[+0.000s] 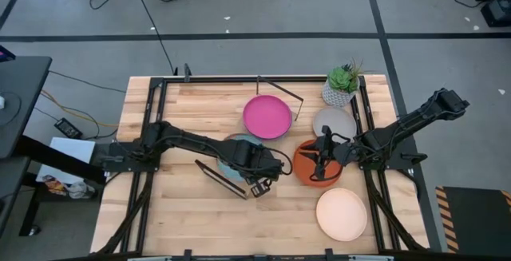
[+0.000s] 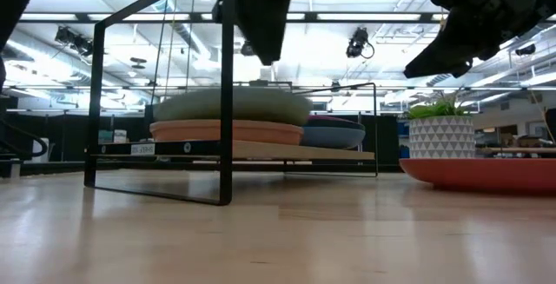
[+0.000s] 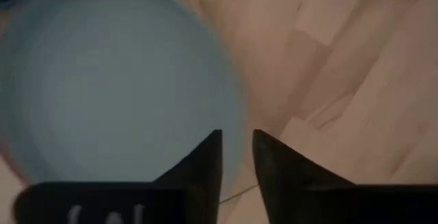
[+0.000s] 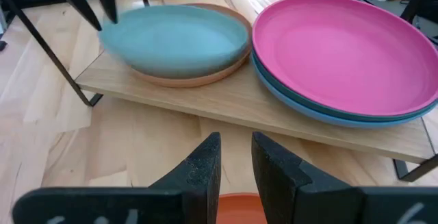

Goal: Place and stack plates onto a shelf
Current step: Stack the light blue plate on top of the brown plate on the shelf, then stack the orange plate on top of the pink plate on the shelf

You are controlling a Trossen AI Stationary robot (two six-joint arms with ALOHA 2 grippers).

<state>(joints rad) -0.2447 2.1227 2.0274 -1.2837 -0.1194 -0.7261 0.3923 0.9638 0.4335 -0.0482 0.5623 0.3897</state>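
The shelf (image 4: 226, 104) stands slantwise mid-table. On one end a blurred light teal plate (image 4: 178, 39) lies on a tan plate (image 4: 198, 79). On the other end a pink plate (image 1: 267, 116) tops a blue one (image 4: 321, 111). My left gripper (image 3: 237, 142) hangs over the light teal plate's (image 1: 234, 151) near-right rim, fingertips a narrow gap apart. In the low view it (image 2: 265, 58) ends just above that plate (image 2: 234, 106). My right gripper (image 4: 236, 145), also narrowly open, hovers well above the orange plate (image 1: 303, 165), which rests on the table.
A grey plate (image 1: 334, 121) and a potted plant (image 1: 343, 85) sit toward the far right. A cream plate (image 1: 342, 213) lies near the right front edge. The shelf's black wire end frame (image 2: 228, 102) stands close beside my left gripper. Bare wood spreads over the table's left half.
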